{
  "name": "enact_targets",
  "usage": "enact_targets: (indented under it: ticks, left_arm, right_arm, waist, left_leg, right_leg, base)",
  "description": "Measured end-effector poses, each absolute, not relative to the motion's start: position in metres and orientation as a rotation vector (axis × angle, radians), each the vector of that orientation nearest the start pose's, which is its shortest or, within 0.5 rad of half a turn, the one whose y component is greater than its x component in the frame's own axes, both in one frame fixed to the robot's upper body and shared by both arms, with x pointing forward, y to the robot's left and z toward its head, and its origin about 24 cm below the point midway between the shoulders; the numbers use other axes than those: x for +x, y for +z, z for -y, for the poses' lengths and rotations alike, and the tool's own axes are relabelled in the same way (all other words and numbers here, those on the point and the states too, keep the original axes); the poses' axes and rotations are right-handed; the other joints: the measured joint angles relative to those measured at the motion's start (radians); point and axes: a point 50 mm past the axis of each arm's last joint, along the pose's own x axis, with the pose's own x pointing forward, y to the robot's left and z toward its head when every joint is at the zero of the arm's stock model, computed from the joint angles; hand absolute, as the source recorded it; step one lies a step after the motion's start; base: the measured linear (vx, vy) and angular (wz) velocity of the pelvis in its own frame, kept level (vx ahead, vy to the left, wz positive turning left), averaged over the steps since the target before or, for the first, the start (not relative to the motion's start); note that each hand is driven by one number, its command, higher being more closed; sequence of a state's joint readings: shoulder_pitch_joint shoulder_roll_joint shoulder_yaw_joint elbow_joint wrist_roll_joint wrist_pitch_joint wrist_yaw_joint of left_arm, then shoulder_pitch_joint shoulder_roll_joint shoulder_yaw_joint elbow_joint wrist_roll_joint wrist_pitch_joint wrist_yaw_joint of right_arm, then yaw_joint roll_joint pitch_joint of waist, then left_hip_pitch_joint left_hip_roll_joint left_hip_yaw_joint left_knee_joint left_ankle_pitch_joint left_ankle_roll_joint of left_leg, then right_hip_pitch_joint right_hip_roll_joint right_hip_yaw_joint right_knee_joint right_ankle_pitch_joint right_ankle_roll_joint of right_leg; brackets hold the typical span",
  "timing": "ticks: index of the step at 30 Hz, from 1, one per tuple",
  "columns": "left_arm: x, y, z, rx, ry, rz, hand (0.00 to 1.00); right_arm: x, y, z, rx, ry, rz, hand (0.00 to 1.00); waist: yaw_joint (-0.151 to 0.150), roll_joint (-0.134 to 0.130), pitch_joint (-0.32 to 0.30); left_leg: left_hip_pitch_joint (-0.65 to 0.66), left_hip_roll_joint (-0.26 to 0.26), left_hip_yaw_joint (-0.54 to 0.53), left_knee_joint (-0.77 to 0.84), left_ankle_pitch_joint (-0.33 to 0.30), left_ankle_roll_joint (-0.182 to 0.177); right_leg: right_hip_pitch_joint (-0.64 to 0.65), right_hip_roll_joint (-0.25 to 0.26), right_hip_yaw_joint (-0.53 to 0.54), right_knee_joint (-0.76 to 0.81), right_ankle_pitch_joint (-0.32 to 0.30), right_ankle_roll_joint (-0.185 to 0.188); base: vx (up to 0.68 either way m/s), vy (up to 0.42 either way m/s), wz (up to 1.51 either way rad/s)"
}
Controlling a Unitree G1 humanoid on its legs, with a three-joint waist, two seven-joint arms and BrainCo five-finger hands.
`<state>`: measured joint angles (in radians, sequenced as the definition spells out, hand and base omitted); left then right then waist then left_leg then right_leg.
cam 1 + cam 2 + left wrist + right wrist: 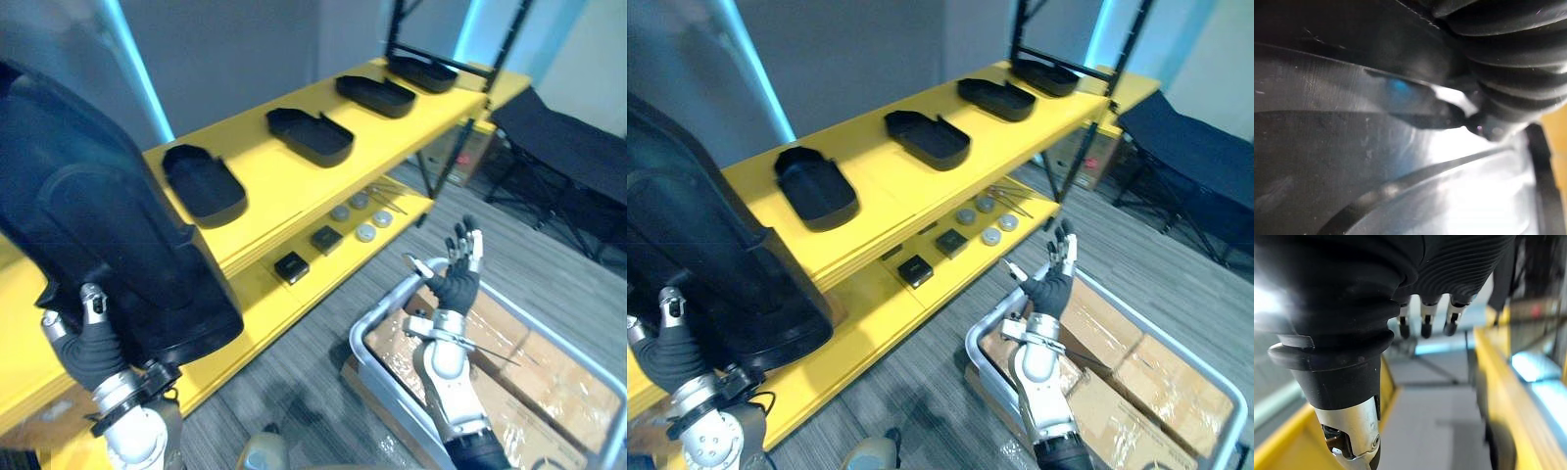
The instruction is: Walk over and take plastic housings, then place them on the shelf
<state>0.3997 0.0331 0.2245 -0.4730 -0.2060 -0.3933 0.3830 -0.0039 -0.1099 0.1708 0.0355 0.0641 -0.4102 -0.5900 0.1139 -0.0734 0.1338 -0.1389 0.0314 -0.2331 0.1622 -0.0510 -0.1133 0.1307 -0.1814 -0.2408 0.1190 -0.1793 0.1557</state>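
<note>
**A:** How far along is the robot?

**B:** Well on, judging by the shelf (265,186). Four black plastic housings lie in a row along its yellow top board, rising toward the upper right of the frame: the nearest housing (204,183), the second housing (310,134), the third housing (376,95) and the farthest housing (422,71).

**A:** And the one in hand?

**B:** The held housing (108,225) is large in the left of the frame, raised over the shelf's near end and not yet set down. The left hand (90,348) has it by the lower edge at lower left. Its thumb lies on the near face and its fingers go behind the housing, so it reads as a clamp on the rim.

**A:** What about the other hand?

**B:** The right hand (458,284) is at lower right, palm turned inward, fingers straight and spread, holding nothing. It hangs over a grey-framed cart (364,338) loaded with wrapped cardboard boxes (549,377).

**A:** So what is left?

**B:** Probably just setting this piece down. The bare yellow between the held housing and the nearest housing looks like the free spot. Whether more housings wait elsewhere cannot be told.
</note>
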Motion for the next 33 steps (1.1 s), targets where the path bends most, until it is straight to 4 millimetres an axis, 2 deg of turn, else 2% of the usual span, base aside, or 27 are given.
enact_targets:
  ticks: [3,5,7,8,9,10,11,12,13,14,15,16,18,19,20,21,22,23,25,27,28,30,31,32,33]
  left_arm:
    - [0.147,0.109,-0.239,-0.117,0.630,0.513,1.00]
    - [0.148,0.110,-0.237,-0.123,0.615,0.518,1.00]
    - [0.149,0.110,-0.236,-0.122,0.592,0.519,1.00]
    - [0.151,0.110,-0.233,-0.124,0.567,0.520,1.00]
    - [0.155,0.111,-0.230,-0.139,0.539,0.525,1.00]
    - [0.164,0.110,-0.223,-0.178,0.479,0.533,1.00]
    - [0.169,0.108,-0.219,-0.194,0.444,0.530,1.00]
    - [0.179,0.101,-0.210,-0.217,0.388,0.501,1.00]
    - [0.185,0.094,-0.199,-0.251,0.333,0.465,1.00]
    - [0.187,0.092,-0.194,-0.267,0.309,0.452,1.00]
    - [0.189,0.091,-0.186,-0.284,0.280,0.439,1.00]
    - [0.189,0.090,-0.183,-0.289,0.275,0.432,1.00]
    - [0.189,0.090,-0.184,-0.290,0.291,0.426,1.00]
    - [0.185,0.086,-0.187,-0.289,0.322,0.410,1.00]
    - [0.183,0.084,-0.189,-0.285,0.339,0.398,1.00]
    - [0.178,0.080,-0.194,-0.275,0.371,0.376,1.00]
    - [0.172,0.078,-0.200,-0.263,0.400,0.369,1.00]
    - [0.172,0.079,-0.202,-0.261,0.407,0.375,1.00]
    - [0.170,0.091,-0.208,-0.219,0.418,0.438,1.00]
    - [0.171,0.098,-0.207,-0.197,0.390,0.477,1.00]
    - [0.172,0.101,-0.206,-0.180,0.369,0.492,1.00]
    - [0.178,0.109,-0.204,-0.139,0.334,0.529,1.00]
    - [0.179,0.111,-0.204,-0.130,0.320,0.537,1.00]
    - [0.181,0.115,-0.204,-0.086,0.299,0.554,1.00]
    - [0.182,0.117,-0.204,-0.079,0.293,0.562,1.00]
  right_arm:
    - [0.237,0.063,0.167,0.075,-0.449,0.326,0.00]
    - [0.236,0.064,0.175,0.062,-0.463,0.331,0.00]
    - [0.235,0.063,0.180,0.053,-0.474,0.327,0.00]
    - [0.231,0.060,0.186,0.043,-0.494,0.316,0.00]
    - [0.228,0.058,0.192,0.037,-0.520,0.307,0.00]
    - [0.220,0.053,0.204,0.027,-0.582,0.289,0.00]
    - [0.214,0.052,0.211,0.021,-0.618,0.285,0.00]
    - [0.201,0.051,0.224,-0.003,-0.685,0.282,0.00]
    - [0.191,0.053,0.235,-0.038,-0.742,0.289,0.00]
    - [0.188,0.054,0.239,-0.049,-0.762,0.295,0.00]
    - [0.185,0.057,0.246,-0.076,-0.791,0.310,0.00]
    - [0.186,0.058,0.247,-0.078,-0.793,0.314,0.00]
    - [0.189,0.056,0.239,-0.055,-0.746,0.317,0.00]
    - [0.191,0.055,0.233,-0.033,-0.699,0.321,0.00]
    - [0.192,0.055,0.231,-0.028,-0.679,0.323,0.00]
    - [0.194,0.056,0.227,-0.016,-0.651,0.335,0.00]
    - [0.197,0.058,0.221,0.014,-0.618,0.350,0.00]
    - [0.197,0.058,0.219,0.020,-0.610,0.355,0.00]
    - [0.199,0.057,0.212,0.034,-0.579,0.350,0.00]
    - [0.199,0.054,0.208,0.060,-0.574,0.337,0.00]
    - [0.199,0.052,0.206,0.060,-0.577,0.327,0.00]
    - [0.199,0.049,0.203,0.062,-0.576,0.312,0.00]
    - [0.199,0.048,0.202,0.068,-0.577,0.312,0.00]
    - [0.200,0.048,0.197,0.060,-0.574,0.312,0.00]
    - [0.200,0.048,0.196,0.048,-0.571,0.315,0.00]
  waist:
    - [0.008,-0.009,-0.006]
    - [0.007,0.015,0.010]
    - [-0.002,0.028,0.017]
    - [-0.024,0.030,0.020]
    - [-0.034,0.032,0.021]
    - [-0.051,0.037,0.034]
    - [-0.063,0.039,0.047]
    - [-0.098,0.054,0.071]
    - [-0.130,0.074,0.086]
    - [-0.135,0.088,0.089]
    - [-0.142,0.105,0.100]
    - [-0.135,0.120,0.107]
    - [-0.124,0.123,0.117]
    - [-0.115,0.119,0.132]
    - [-0.110,0.120,0.133]
    - [-0.101,0.120,0.133]
    - [-0.102,0.114,0.132]
    - [-0.103,0.111,0.129]
    - [-0.101,0.091,0.130]
    - [-0.096,0.067,0.143]
    - [-0.099,0.053,0.144]
    - [-0.106,0.056,0.144]
    - [-0.106,0.055,0.144]
    - [-0.107,0.049,0.139]
    - [-0.108,0.050,0.139]
  left_leg:
    - [-0.012,-0.008,-0.078,-0.006,0.031,-0.039]
    - [-0.024,-0.012,-0.116,0.004,0.038,-0.045]
    - [-0.026,-0.020,-0.110,0.002,0.062,-0.037]
    - [-0.043,-0.028,-0.060,-0.007,0.095,-0.009]
    - [-0.049,-0.024,0.006,-0.022,0.104,0.033]
    - [-0.054,0.020,0.171,-0.029,0.093,0.137]
    - [-0.057,0.049,0.277,-0.019,0.087,0.187]
    - [-0.056,0.109,0.465,0.007,0.076,0.208]
    - [-0.057,0.160,0.604,0.034,0.080,0.203]
    - [-0.058,0.171,0.639,0.042,0.083,0.199]
    - [-0.059,0.168,0.662,0.053,0.096,0.176]
    - [-0.068,0.168,0.666,0.076,0.111,0.152]
    - [-0.074,0.173,0.668,0.122,0.110,0.131]
    - [-0.079,0.167,0.630,0.166,0.100,0.094]
    - [-0.088,0.157,0.587,0.189,0.092,0.076]
    - [-0.098,0.131,0.484,0.213,0.078,0.056]
    - [-0.104,0.114,0.435,0.209,0.066,0.040]
    - [-0.110,0.111,0.437,0.202,0.063,0.037]
    - [-0.140,0.070,0.409,0.185,0.059,0.043]
    - [-0.144,0.040,0.403,0.204,0.036,0.066]
    - [-0.139,0.015,0.398,0.205,0.013,0.073]
    - [-0.113,-0.013,0.377,0.186,0.002,0.090]
    - [-0.094,-0.017,0.374,0.167,0.002,0.095]
    - [-0.038,-0.015,0.368,0.107,0.013,0.117]
    - [-0.018,-0.013,0.362,0.086,0.017,0.122]
  right_leg:
    - [0.007,0.020,-0.013,0.054,-0.024,-0.012]
    - [0.024,0.030,-0.041,0.059,-0.028,-0.019]
    - [0.047,0.030,-0.072,0.059,-0.035,-0.030]
    - [0.068,0.026,-0.119,0.059,-0.042,-0.042]
    - [0.079,0.025,-0.147,0.059,-0.045,-0.048]
    - [0.101,0.027,-0.208,0.061,-0.045,-0.049]
    - [0.121,0.026,-0.240,0.062,-0.045,-0.049]
    - [0.161,0.025,-0.296,0.069,-0.045,-0.049]
    - [0.180,0.022,-0.324,0.096,-0.056,-0.051]
    - [0.180,0.014,-0.328,0.118,-0.067,-0.055]
    - [0.169,-0.009,-0.322,0.160,-0.099,-0.054]
    - [0.154,-0.025,-0.293,0.186,-0.130,-0.050]
    - [0.142,-0.047,-0.235,0.211,-0.172,-0.023]
    - [0.129,-0.058,-0.197,0.227,-0.178,-0.014]
    - [0.122,-0.061,-0.177,0.229,-0.183,-0.014]
    - [0.105,-0.060,-0.138,0.231,-0.185,-0.010]
    - [0.087,-0.063,-0.113,0.230,-0.183,-0.008]
    - [0.074,-0.067,-0.110,0.230,-0.183,-0.008]
    - [0.037,-0.091,-0.099,0.225,-0.183,-0.009]
    - [0.049,-0.115,-0.102,0.221,-0.186,-0.016]
    - [0.058,-0.126,-0.104,0.246,-0.174,-0.044]
    - [-0.008,-0.150,-0.042,0.408,-0.094,-0.095]
    - [-0.028,-0.152,-0.017,0.457,-0.064,-0.103]
    - [-0.042,-0.135,0.035,0.498,-0.066,-0.083]
    - [-0.049,-0.114,0.048,0.490,-0.088,-0.078]
  base:
    - [0.08,-0.122,0.93]
    - [0.04,-0.066,0.51]
    - [-0.01,-0.046,0.64]
    - [-0.02,-0.036,1.02]
    - [-0.03,-0.024,1.42]
    - [-0.02,-0.025,1.34]
    - [-0.04,-0.046,1.91]
    - [-0.04,-0.023,2.01]
    - [-0.03,0.008,1.87]
    - [-0.01,0.102,1.22]
    - [-0.03,0.140,0.44]
    - [-0.03,0.146,0.12]
    - [-0.04,0.113,-0.42]
    - [-0.04,0.137,-0.67]
    - [-0.06,0.153,-0.84]
    - [-0.03,0.116,-0.73]
    - [-0.01,0.086,-0.56]
    - [0.01,0.086,-0.23]
    - [0.04,0.152,0.02]
    - [0.10,0.144,0.15]
    - [0.14,0.092,0.29]
    - [0.24,0.192,0.40]
    - [0.27,0.209,0.29]
    - [0.19,0.077,0.13]
    - [0.25,0.024,0.21]
